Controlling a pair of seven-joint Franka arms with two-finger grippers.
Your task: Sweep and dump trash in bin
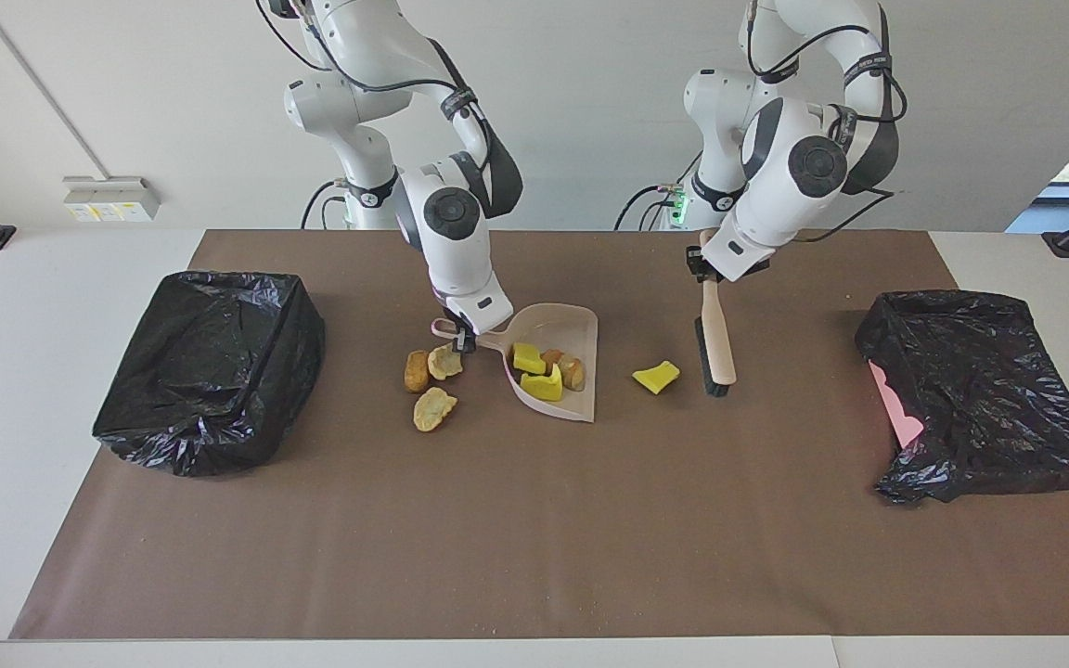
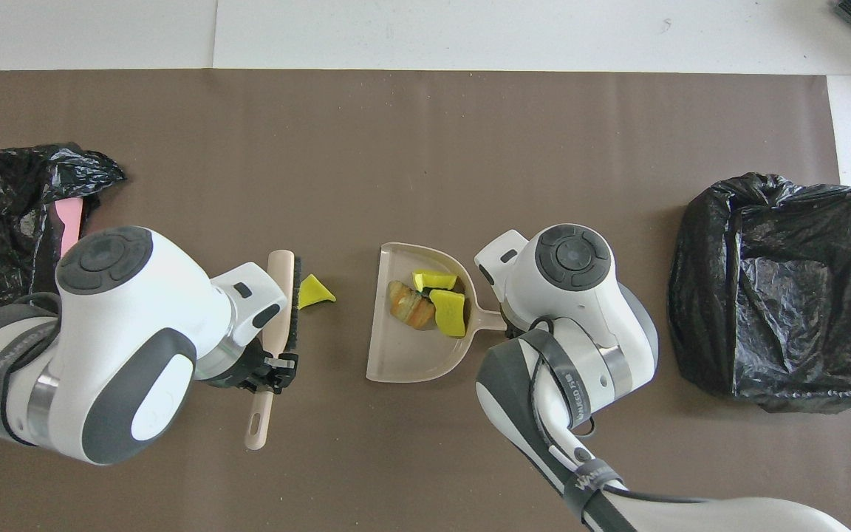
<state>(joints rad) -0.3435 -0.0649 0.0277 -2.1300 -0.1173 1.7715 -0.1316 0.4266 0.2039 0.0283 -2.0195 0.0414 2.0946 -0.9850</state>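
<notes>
My right gripper is shut on the handle of the beige dustpan, which lies flat on the brown mat. Two yellow scraps and a brown lump of trash lie in the pan. Three brown lumps sit on the mat beside the pan's handle, hidden in the overhead view. One yellow scrap lies loose toward the left arm's end. My left gripper is shut on the brush, whose bristles hang low beside that scrap.
A black-bagged bin stands at the right arm's end of the mat. A second black bag with a pink edge showing lies at the left arm's end.
</notes>
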